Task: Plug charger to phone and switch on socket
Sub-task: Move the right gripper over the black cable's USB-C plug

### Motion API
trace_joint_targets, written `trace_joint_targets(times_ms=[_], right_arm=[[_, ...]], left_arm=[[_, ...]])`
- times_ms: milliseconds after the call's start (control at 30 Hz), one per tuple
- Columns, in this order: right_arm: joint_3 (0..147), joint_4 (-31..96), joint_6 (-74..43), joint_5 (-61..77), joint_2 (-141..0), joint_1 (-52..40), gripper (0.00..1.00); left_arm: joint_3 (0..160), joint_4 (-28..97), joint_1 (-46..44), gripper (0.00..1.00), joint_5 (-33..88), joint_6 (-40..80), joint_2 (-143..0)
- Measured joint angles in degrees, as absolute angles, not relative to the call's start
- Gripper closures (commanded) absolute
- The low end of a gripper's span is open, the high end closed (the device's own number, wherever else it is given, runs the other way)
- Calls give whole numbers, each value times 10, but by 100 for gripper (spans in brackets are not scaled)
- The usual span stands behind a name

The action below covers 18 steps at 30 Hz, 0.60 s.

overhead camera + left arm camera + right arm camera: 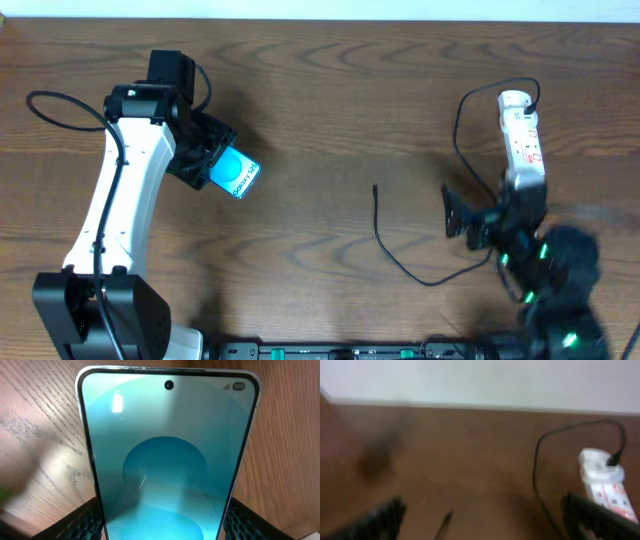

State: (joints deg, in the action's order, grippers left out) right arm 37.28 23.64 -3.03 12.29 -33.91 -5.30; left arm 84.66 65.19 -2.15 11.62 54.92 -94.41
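Observation:
My left gripper (212, 165) is shut on the phone (236, 174), its cyan screen facing up at the table's left; in the left wrist view the phone (167, 460) fills the frame between both fingers (162, 527). The charger cable (400, 262) lies loose at centre-right, its connector tip (375, 189) pointing away from me. The tip also shows blurred in the right wrist view (445, 522). My right gripper (462, 215) is open and empty, right of the tip. The white socket strip (522, 140) lies at the far right, a black plug (614, 457) in its far end.
The charger's cable loops (462, 115) from the strip's far end down past my right arm. The table's far edge meets a white wall (480, 380). Wooden tabletop (340, 90) lies between the two arms.

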Motion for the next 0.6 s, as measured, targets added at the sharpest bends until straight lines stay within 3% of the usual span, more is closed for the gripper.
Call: trace_joint_targets(times_ms=[200,267,467,600], right_arm=[[687,515,29,251,-628,-53,1],[752,547,40,293,-702,-53,1],[808,496,-1,380,-857,-54,1],[808,495,-63,362,-940,-66,1]], left_arm=[[847,653,-22,92,114,542,-944],[847,654,-22,93,114,541,-944],[847,655,-22,93,114,533,-944],[847,655,-22,93,112,527,-944]])
